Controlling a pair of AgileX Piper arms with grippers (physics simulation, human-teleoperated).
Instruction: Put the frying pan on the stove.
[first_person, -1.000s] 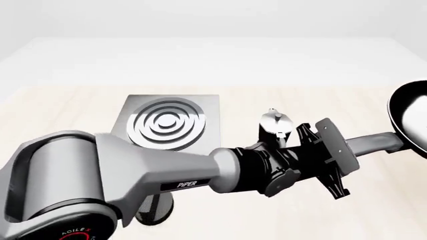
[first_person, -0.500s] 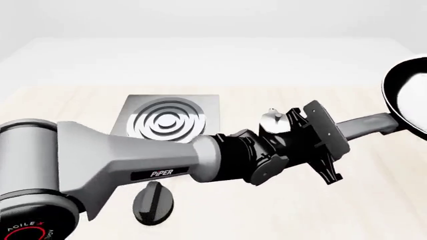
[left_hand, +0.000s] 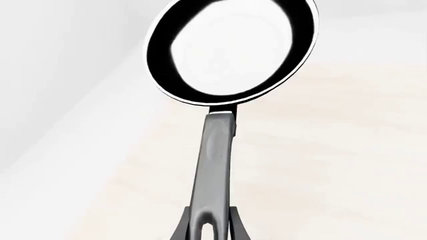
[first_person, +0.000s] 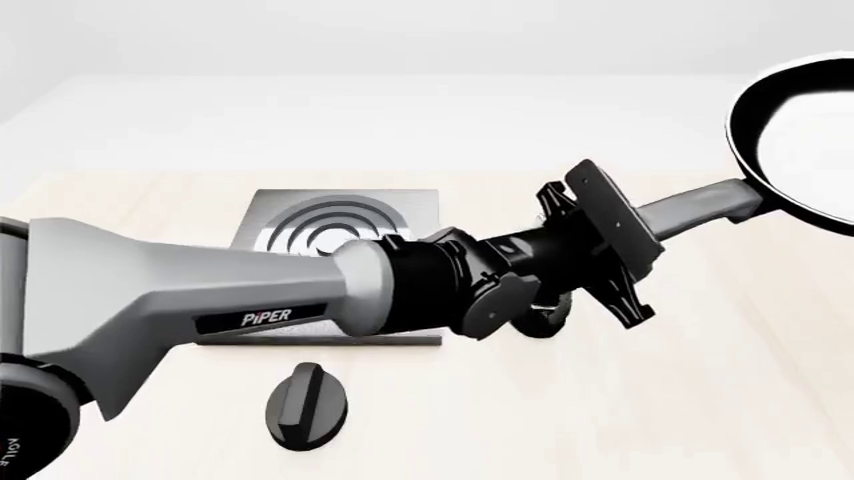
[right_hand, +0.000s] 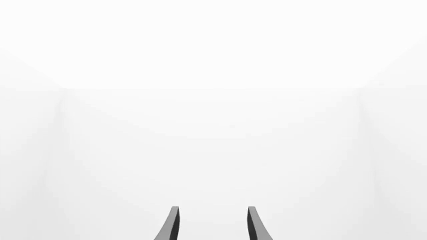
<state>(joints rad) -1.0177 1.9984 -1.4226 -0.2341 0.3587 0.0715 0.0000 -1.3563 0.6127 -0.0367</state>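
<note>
Partly hidden behind the left arm, the stove (first_person: 350, 228) shows its far part and its near edge, and the frying pan (first_person: 798, 138) is cut off at the picture's right. Left gripper (left_hand: 206, 231) clamps the pan's handle end, pan aloft over the bench (first_person: 747, 400). Right gripper (right_hand: 212, 225) stands apart, holding nothing.

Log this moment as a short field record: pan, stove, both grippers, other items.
frying pan: lifted off the table, at the right edge of the front view, held by its handle
left gripper: shut on the handle end
stove: flat on the table, partly hidden by the left arm, nothing on the visible part
right gripper: open, holding nothing, facing blank white
knob: black, on the table in front of the stove
</note>
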